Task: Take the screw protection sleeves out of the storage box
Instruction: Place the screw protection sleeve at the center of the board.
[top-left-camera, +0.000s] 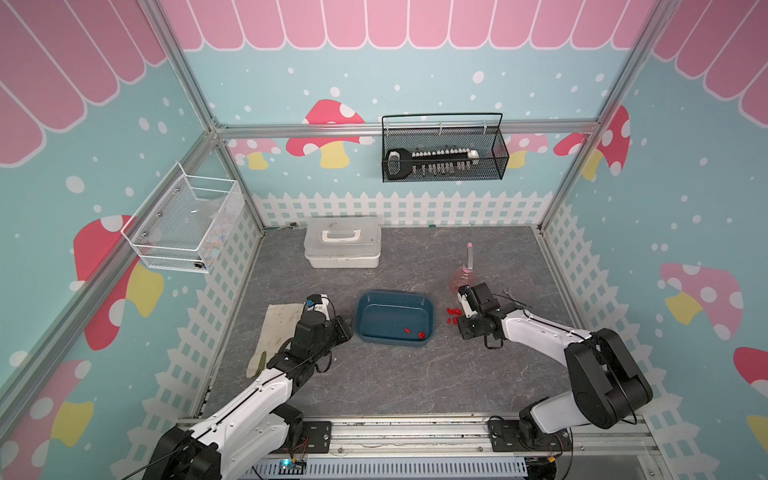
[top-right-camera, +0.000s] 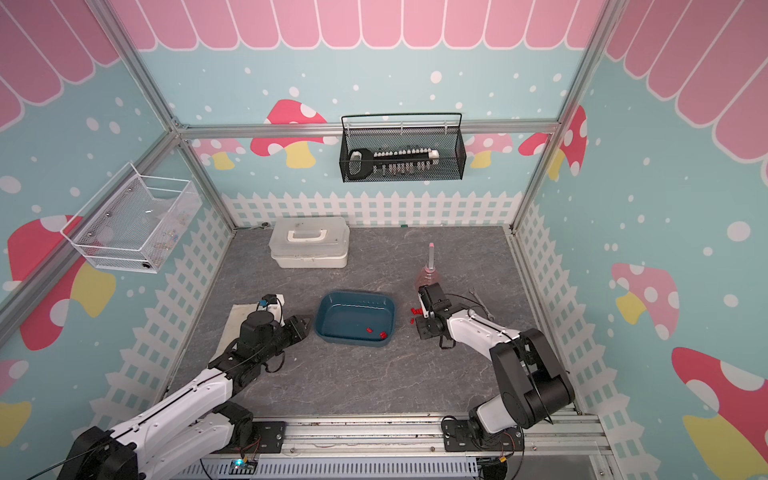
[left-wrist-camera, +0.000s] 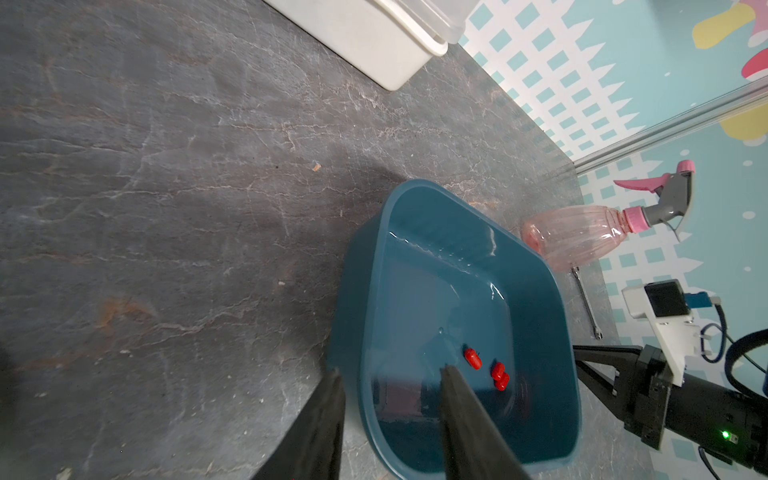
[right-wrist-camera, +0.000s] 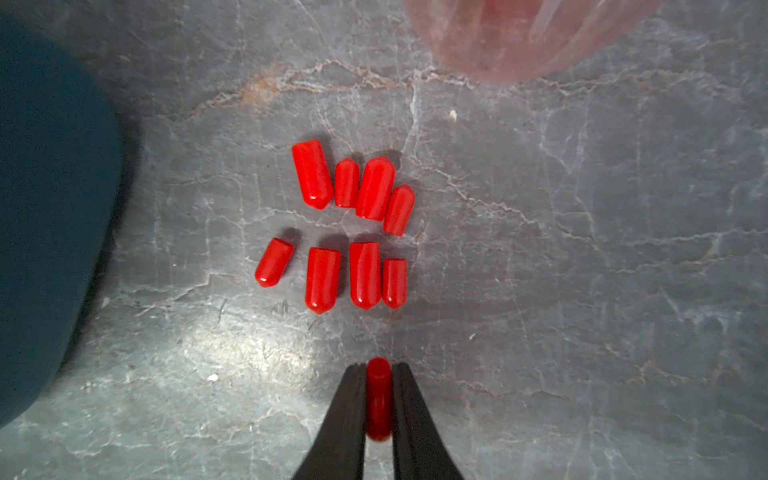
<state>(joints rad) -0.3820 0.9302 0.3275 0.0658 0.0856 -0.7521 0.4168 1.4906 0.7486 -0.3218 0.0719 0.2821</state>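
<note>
**Right jaws pinching a sleeve beside the box, three sleeves lying inside**

Nearest the rail, the left gripper (left-wrist-camera: 392, 372) is reaching to the left end of the shallow dark teal-blue plastic storage box (top-left-camera: 395, 293). Its jaws are standing partly apart, both fingers outside the wall. They are not squeezing the wall.

Three tiny bright red plastic screw protection sleeves (left-wrist-camera: 473, 358) are lying on the box floor, toward its near right corner.

Just outside the box's right end, the right gripper (right-wrist-camera: 379, 365) is pointing down at the grey marbled tabletop (top-left-camera: 395, 374). Its jaws are nearly closed and are pinching one red sleeve (right-wrist-camera: 379, 399) lengthwise between the fingertips. Just beyond it, eight loose sleeves (right-wrist-camera: 365, 274) are lying on the table in two rows of four, apart from the box.

Behind them a translucent pink plastic spray bottle (top-left-camera: 463, 280) is standing, and a slim metal spanner (left-wrist-camera: 586, 299) is lying near it. Farther back, a white lidded plastic case with a handle (top-left-camera: 343, 243) is sitting by the back wall. A black wire mesh basket (top-left-camera: 442, 153) is hanging above.
</note>
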